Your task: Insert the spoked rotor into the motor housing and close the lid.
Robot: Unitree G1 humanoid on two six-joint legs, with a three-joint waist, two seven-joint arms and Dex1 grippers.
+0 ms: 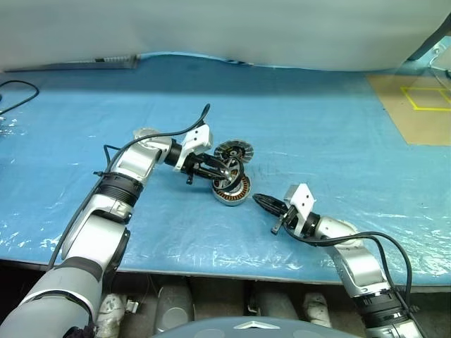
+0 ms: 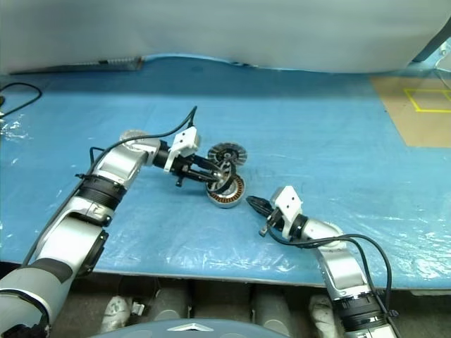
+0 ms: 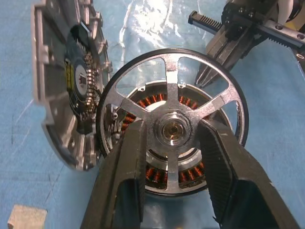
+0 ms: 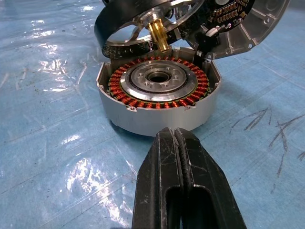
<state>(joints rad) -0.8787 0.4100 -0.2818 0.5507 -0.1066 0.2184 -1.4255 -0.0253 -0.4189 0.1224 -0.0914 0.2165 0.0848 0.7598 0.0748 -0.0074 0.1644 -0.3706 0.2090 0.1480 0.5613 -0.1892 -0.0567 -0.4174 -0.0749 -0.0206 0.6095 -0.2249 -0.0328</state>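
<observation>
Centre of head view: my left gripper grips rotor by hub, jaws clamped, wheel tilted just above housing on blue table. Lid leans just behind housing. My right gripper sits lower right of housing, jaws pressed together, empty.

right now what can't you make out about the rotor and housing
- Left wrist view: the spoked rotor and the left gripper's fingers cover most of the motor housing.
- Head views: rotor spokes too small.
- Right wrist view: the lid is cut off by the edge.
</observation>
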